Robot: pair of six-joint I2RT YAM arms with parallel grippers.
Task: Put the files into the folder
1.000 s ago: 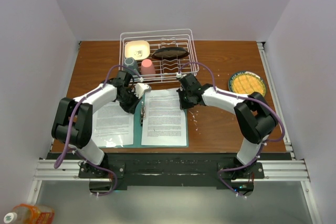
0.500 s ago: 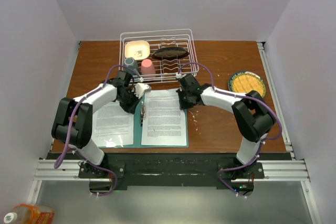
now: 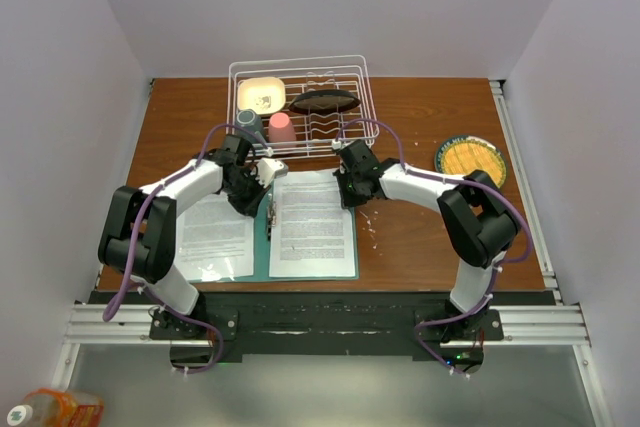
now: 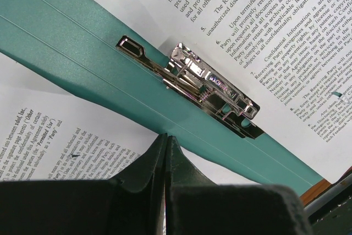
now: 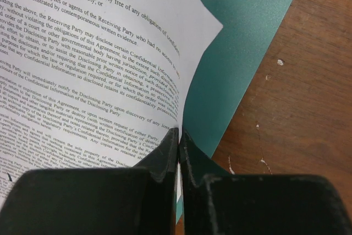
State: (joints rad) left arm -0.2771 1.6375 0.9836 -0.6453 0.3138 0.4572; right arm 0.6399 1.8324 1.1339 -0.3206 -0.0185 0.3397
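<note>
FOLDER: folder [image 3: 262,257] open, centre of top view, mostly hidden under files [image 3: 312,227] | LEFT: left gripper [image 4: 166,141] pressed closed, empty, below clip [image 4: 212,89] | RIGHT: right gripper [image 5: 179,136] pinching the files' edge, contact partly hidden by its own fingers.

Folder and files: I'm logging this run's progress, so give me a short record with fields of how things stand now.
folder: teal, open flat on the table
clip: metal, on the spine between the two sheets
left sheet: lies flat, left of the spine
right sheet: right of the spine, one edge lifted and curled
left gripper: shut, nothing seen between its fingers, near the clip
right gripper: shut on the right sheet's lifted edge
</note>
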